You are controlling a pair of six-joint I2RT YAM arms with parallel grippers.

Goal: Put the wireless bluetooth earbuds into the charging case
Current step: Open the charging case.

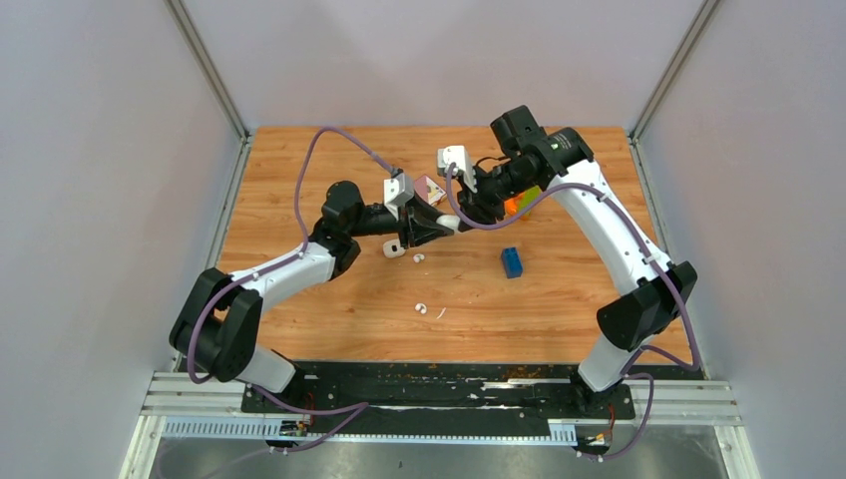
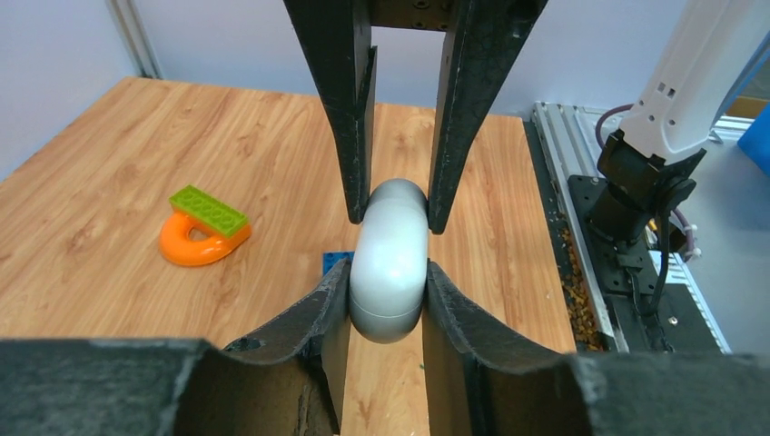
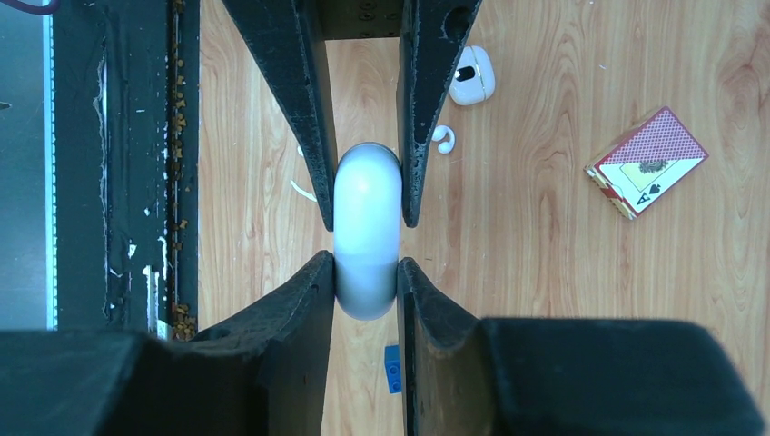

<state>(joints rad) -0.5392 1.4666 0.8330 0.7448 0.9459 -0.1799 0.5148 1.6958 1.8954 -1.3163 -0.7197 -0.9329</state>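
Wood tabletop [image 1: 329, 170], cream dark-dotted small box [image 3: 472, 75], tiny curved white earbud [image 3: 443, 136] nearby

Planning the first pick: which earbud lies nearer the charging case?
The earbud right beside the dark-dotted small box; the other earbud lies well apart, next to a thin white sliver.

Top camera looks down from behind over the whole counter [image 1: 559, 309]; both wrist cameras closely face one white oval [image 2: 389, 263], oppositely.

White charging case [image 3: 367, 227] in right gripper [image 3: 366, 270]
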